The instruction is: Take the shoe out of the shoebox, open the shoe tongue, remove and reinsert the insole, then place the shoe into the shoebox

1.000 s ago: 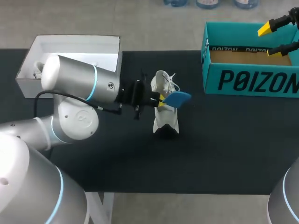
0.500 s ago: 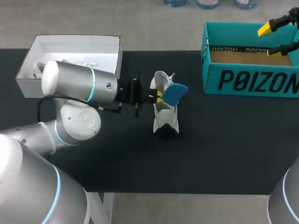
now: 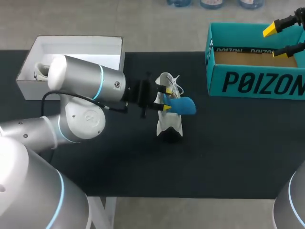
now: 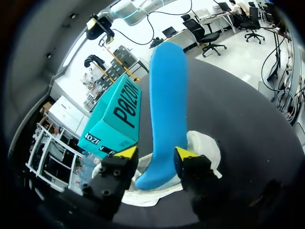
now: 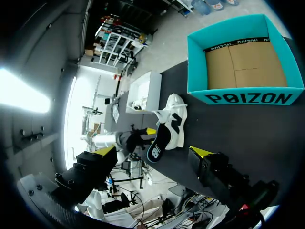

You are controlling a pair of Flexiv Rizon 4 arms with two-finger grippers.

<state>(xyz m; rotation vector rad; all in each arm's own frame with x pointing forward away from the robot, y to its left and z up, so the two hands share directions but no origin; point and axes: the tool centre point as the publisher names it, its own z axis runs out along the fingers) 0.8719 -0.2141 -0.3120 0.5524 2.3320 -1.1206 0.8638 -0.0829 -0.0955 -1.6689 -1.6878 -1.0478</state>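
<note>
While our left gripper [image 3: 165,98] is opening around one end of the blue insole [image 3: 183,105], the white shoe [image 3: 169,124] sits on the black tabletop [image 3: 228,152] directly under it. The insole juts out sideways from the shoe's opening; one end is pushed in and rests against the shoe.

We judge the insole light, thin and bendy foam. It should be pinched near the end and fed in toe first so it does not fold. The shoe looks soft at the collar and firmer at the sole, so the heel or sole edge is the safer hold.

Well apart from the shoe, on our right arm's side, stands the teal shoebox [image 3: 257,83], with our right gripper [image 3: 276,40] hovering over it, fingers spread and empty. Bold black lettering runs along the shoebox wall. The shoe's side bears a dark N logo.
</note>
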